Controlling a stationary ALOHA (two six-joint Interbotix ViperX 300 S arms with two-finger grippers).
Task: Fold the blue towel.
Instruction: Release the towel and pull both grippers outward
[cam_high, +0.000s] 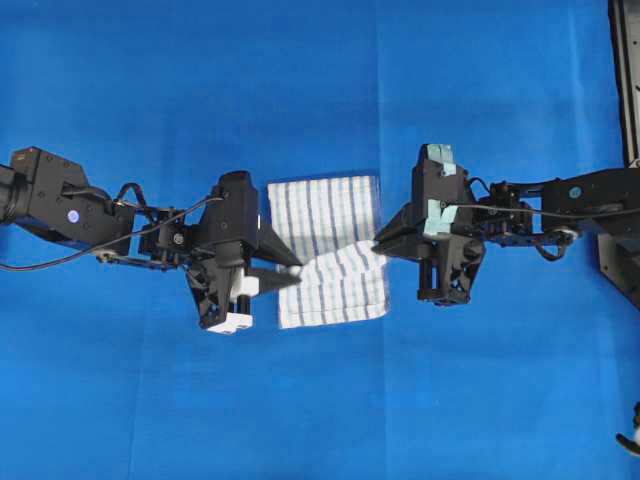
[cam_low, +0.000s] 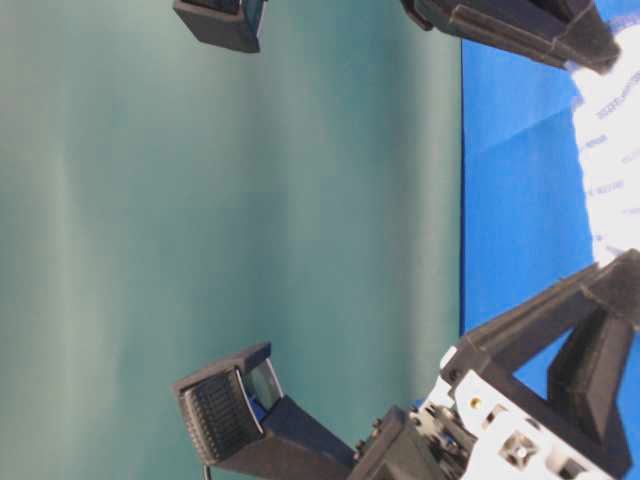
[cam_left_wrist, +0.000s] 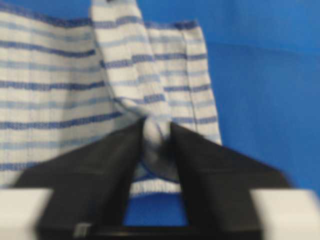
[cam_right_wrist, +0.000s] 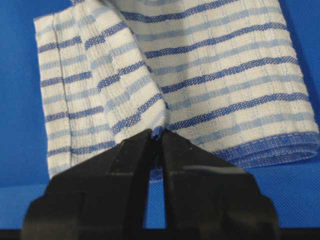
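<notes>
My left jaws (cam_left_wrist: 157, 145) and right jaws (cam_right_wrist: 156, 137) each pinch an edge of the white blue-striped woven towel (cam_high: 325, 215), lying mid-bench; I should release both evenly toward six o'clock.

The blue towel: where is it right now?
Overhead view: the blue towel lies mid-table on the blue covering, between the left claw and right claw.
</notes>
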